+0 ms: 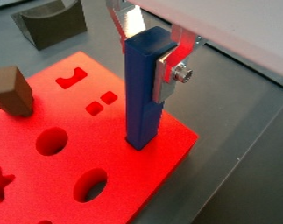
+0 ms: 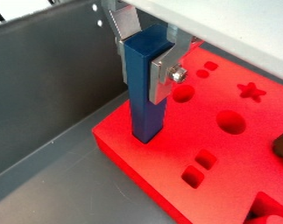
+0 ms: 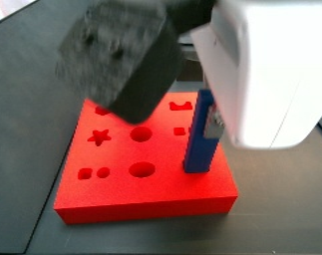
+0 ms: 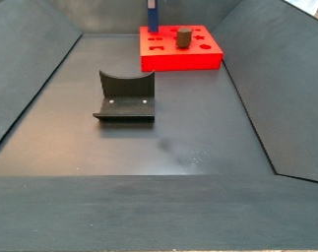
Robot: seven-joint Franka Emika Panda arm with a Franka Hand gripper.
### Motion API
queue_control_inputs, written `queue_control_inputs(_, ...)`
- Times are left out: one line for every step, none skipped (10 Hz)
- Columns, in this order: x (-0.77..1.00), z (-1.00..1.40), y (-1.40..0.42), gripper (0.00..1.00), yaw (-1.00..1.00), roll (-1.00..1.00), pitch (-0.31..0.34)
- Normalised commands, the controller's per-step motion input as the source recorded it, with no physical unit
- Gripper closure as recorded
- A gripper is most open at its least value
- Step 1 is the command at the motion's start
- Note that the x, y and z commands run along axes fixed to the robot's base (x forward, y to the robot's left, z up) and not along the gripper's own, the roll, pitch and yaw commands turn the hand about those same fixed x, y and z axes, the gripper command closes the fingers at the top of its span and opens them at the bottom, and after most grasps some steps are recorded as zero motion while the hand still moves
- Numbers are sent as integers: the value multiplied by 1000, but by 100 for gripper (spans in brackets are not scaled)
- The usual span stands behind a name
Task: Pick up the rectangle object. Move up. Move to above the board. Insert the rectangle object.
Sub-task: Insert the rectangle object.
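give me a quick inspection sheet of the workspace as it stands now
surface: dark grey floor with sloped walls, bare around the parts
job's things: blue block upright, lower end at the red board near its edge; whether it is in a hole cannot be told
clutter: brown peg standing on the board; dark fixture on the floor, apart from the board
grippers: gripper over the board, fingers clamped on the block's upper part
cables: a thin black one beyond the bin wall
surroundings: pale, bright things partly seen beyond the bin walls
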Motion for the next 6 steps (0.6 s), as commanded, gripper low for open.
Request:
queue_control_inputs(0,-286,-43,100,0,26,-79)
queue_control_inputs(0,-286,-23,100,0,1,-26)
queue_control_inputs(0,-326,0,100,0,0,-10)
queue_control_inputs(-240,-114,0,100,69,-17,-216)
queue_control_inputs(0,0,0,100,0,-4,0)
queue_control_inputs(0,0,0,100,0,0,0)
